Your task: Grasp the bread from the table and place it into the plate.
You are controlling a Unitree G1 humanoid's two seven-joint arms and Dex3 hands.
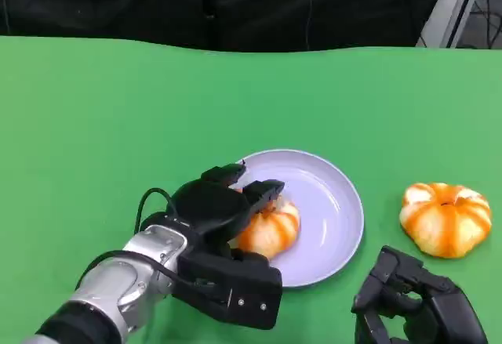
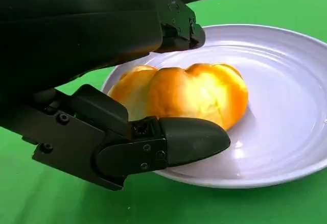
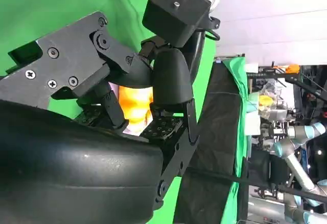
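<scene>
An orange-and-white bun, the bread [image 1: 272,230] [image 2: 184,94], rests on the left part of the lavender plate [image 1: 333,203] [image 2: 286,71]. My left hand [image 1: 223,234] reaches over it from the plate's near left. Its upper fingers [image 2: 176,30] hover just past the bread's top, with a strip of plate showing between. The thumb [image 2: 189,142] lies against the bread's near side. My right hand [image 1: 416,305] hangs at the table's near right, with its fingers [image 3: 168,81] curled in and nothing in them.
A second bun of the same kind [image 1: 445,219] [image 3: 134,101] lies on the green table [image 1: 118,124] to the right of the plate, just beyond my right hand. The table's far edge meets a dark backdrop.
</scene>
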